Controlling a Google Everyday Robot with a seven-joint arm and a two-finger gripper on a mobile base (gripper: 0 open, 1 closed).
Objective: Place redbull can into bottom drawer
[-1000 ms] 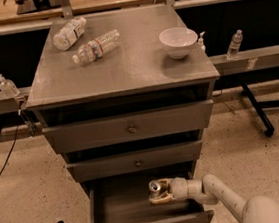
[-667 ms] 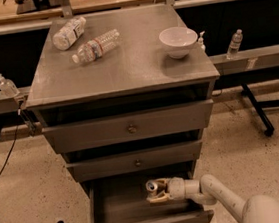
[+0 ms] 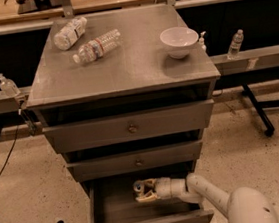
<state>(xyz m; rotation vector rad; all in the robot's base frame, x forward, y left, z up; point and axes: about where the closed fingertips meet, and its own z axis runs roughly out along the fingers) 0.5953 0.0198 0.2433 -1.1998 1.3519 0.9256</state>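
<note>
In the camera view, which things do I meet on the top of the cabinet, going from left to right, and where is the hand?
First water bottle → second water bottle → white bowl. The hand is lower down, inside the open bottom drawer, with the redbull can at its tip.

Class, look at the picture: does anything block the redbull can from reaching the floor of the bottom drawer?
Nothing visible does. The gripper holds the redbull can inside the open bottom drawer, over bare drawer floor.
</note>
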